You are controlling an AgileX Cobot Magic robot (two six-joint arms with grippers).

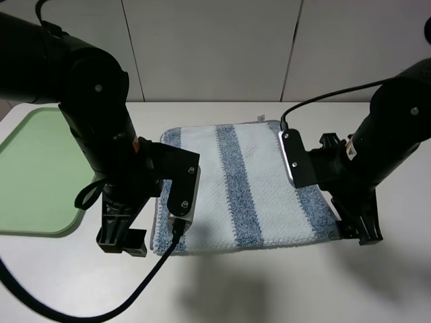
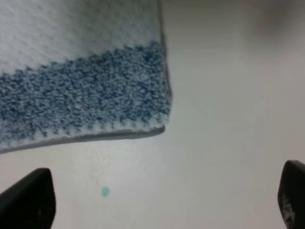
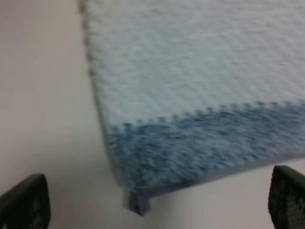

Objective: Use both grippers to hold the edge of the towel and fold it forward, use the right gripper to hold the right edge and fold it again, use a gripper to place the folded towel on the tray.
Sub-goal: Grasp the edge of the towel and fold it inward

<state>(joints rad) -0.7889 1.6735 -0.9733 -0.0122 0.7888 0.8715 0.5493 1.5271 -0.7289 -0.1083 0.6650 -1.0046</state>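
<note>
The towel [image 1: 246, 192] lies flat on the white table, with wide blue-grey and pale stripes. My left gripper [image 1: 122, 242] hangs low at its near left corner, just outside the cloth. In the left wrist view the gripper [image 2: 162, 207] is open, its fingertips [image 2: 28, 200] wide apart over bare table, and the grey hem [image 2: 95, 137] lies just beyond them. My right gripper [image 1: 360, 232] sits at the near right corner. It is open too [image 3: 155, 207], and the corner with its small tag [image 3: 138, 202] lies between the fingertips [image 3: 288, 195]. The light-green tray [image 1: 34, 175] rests at the far left.
The left arm's black cable [image 1: 101, 309] loops over the table in front of the towel. A tiny green speck [image 2: 105, 192] marks the table near the left corner. Grey wall panels stand behind the table.
</note>
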